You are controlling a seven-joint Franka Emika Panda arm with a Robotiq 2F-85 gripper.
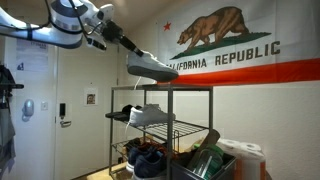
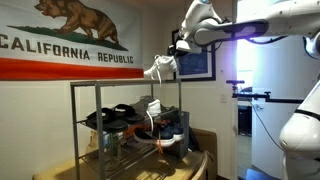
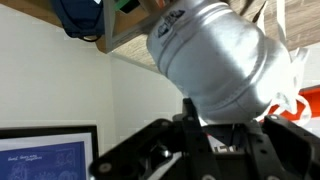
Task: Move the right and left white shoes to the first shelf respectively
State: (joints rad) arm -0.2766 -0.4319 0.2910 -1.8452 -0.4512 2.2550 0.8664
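Gripper [image 1: 128, 55] clamps one white sneaker [image 1: 152, 68] above the top shelf [image 1: 190, 89]; second sneaker [image 1: 150, 115] waits on a lower tier.

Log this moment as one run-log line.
phase: carry | tool: shut on white shoe | shoe: in air above top shelf | second white shoe: on lower tier

Home-like room, hung California Republic flag [image 1: 225, 45], loaded metal shoe rack [image 1: 185, 90], plain door [image 1: 80, 130]
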